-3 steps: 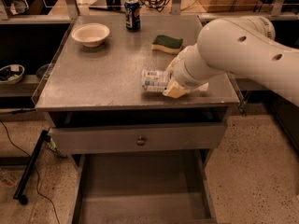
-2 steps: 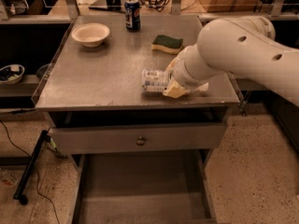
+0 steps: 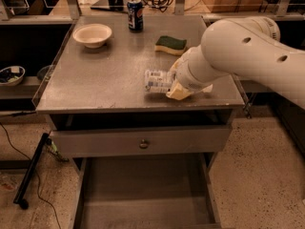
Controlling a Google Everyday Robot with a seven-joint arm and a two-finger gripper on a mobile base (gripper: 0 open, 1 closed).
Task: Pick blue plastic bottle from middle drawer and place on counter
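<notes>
Lying on its side near the front edge of the counter [image 3: 100,85], the one bottle [image 3: 157,80] rests right of centre, its label facing us. We see the claw [image 3: 175,82] at the bottle's right end, low over the counter and touching or nearly touching it. We cannot tell whether it grips the bottle or is loose around it. A single white arm [image 3: 248,51] comes in from the right.

We count three other things on the counter: one can [image 3: 135,15] at the back, one bowl [image 3: 92,34] at the back left, and one sponge [image 3: 170,44] just behind the claw, green on top and yellow below. All three stand well apart from the bottle.

Under the counter we count two drawers. The upper one shows a drawer front [image 3: 190,140] with one knob [image 3: 143,143]. Below it the middle drawer [image 3: 143,194] is pulled out, its flat bottom bare. A second bowl [image 3: 10,74] sits on a shelf [image 3: 28,86] at the left.
</notes>
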